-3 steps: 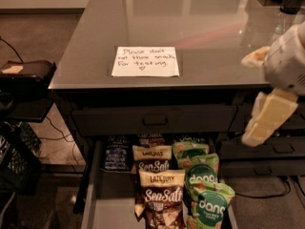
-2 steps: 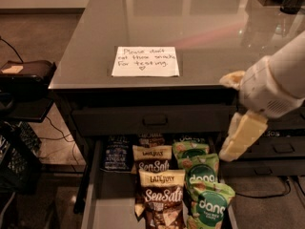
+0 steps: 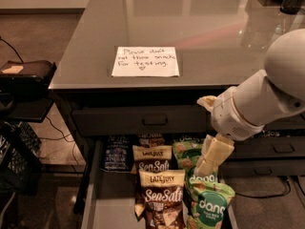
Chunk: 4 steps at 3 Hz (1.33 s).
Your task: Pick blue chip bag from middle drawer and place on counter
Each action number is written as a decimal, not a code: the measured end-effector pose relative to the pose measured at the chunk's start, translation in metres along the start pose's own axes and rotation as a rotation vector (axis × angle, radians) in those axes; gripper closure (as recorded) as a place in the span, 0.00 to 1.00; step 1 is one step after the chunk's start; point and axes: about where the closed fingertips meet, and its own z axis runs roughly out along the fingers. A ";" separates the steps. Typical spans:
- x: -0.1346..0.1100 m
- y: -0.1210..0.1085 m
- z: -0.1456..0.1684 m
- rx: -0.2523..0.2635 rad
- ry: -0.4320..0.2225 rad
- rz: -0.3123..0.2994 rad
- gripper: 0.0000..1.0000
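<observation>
The blue chip bag [image 3: 116, 153] stands at the back left of the open middle drawer [image 3: 112, 205], dark navy with pale lettering, partly shaded under the cabinet. My gripper [image 3: 208, 165] hangs from the white arm on the right. It points down into the drawer's right side, right over the green dang bags [image 3: 210, 203], well to the right of the blue bag. It holds nothing that I can see. The glossy grey counter [image 3: 200, 27] above carries a white handwritten note [image 3: 145, 61].
Two brown-and-cream Sea Salt bags [image 3: 161, 198] stand in the drawer's middle, between the blue bag and my gripper. A shut drawer front with a recessed handle [image 3: 155, 119] sits above. More shut drawers [image 3: 281, 149] are at right. A black case [image 3: 26, 73] and a crate [image 3: 14, 151] stand at left.
My arm has swung left and downward from beside the counter's right edge, bringing the gripper over the right side of the open drawer. The bags have not moved.
</observation>
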 end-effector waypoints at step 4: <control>-0.005 0.002 0.206 0.018 -0.037 -0.009 0.00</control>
